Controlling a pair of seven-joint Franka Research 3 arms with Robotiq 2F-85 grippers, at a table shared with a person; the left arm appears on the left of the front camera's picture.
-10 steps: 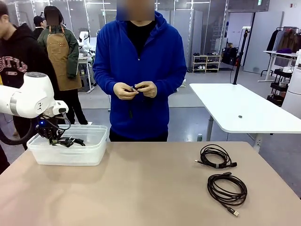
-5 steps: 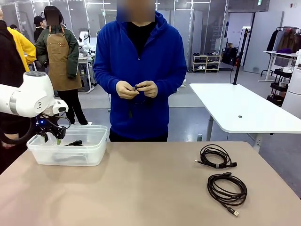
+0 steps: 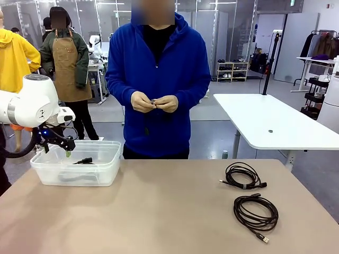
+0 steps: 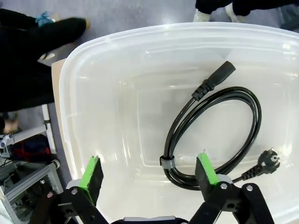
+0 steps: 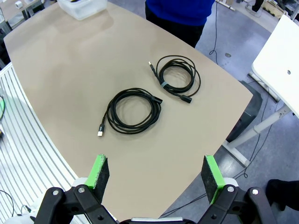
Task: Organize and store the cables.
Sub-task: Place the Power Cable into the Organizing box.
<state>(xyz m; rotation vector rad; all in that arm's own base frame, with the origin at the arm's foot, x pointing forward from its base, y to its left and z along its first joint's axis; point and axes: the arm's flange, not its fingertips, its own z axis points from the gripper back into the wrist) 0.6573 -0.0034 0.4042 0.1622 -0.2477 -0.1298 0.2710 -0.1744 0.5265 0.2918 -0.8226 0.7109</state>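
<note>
Fingers (image 5: 99, 173) of the right gripper (image 5: 154, 164) stand wide apart, gripping nothing, high above the table (image 3: 159, 211). On its right side lie two coiled cables: the nearer cable (image 3: 256, 212) and, just beyond it, the tied cable (image 3: 242, 175). At the far left, the left gripper (image 4: 148, 162) hangs spread and empty above the clear bin (image 3: 100, 174), where a power cable (image 4: 205, 86) lies coiled. Beyond the far edge, a person's hands (image 3: 154, 101) pinch a thin dark cord.
</note>
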